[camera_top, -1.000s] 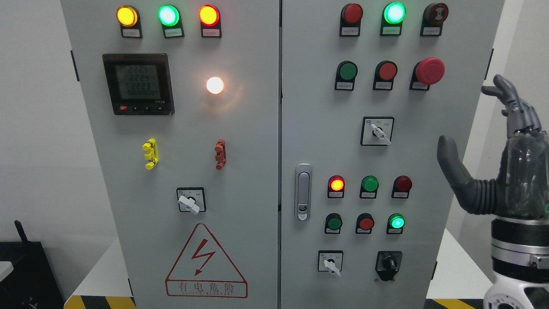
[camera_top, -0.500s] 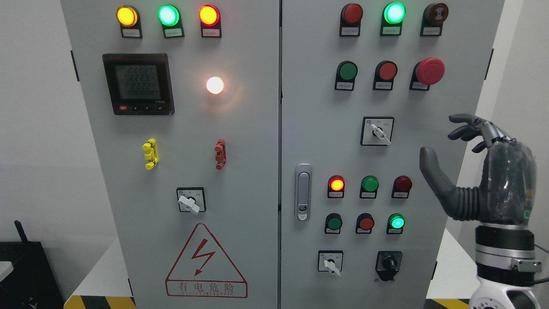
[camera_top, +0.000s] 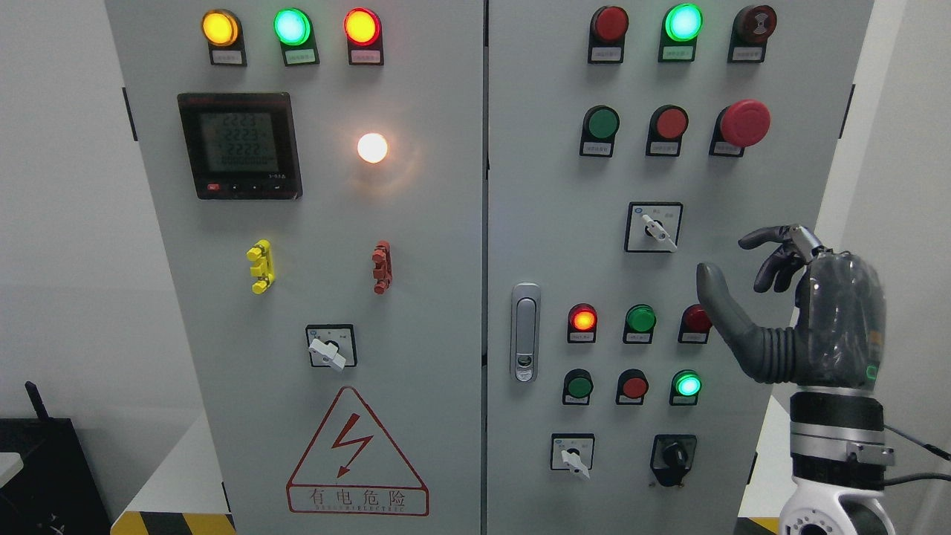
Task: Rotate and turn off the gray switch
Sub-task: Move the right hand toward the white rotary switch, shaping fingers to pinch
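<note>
On the left door of the cabinet (camera_top: 416,245), low and central, the gray switch (camera_top: 330,351) sat with its lever's long axis slanting from upper left to lower right. At far right, the right hand (camera_top: 806,316) stood raised, thumb out and fingers loosely curled, holding nothing; its thumb overlapped a dark red lamp (camera_top: 695,319), partly hiding it.
</note>
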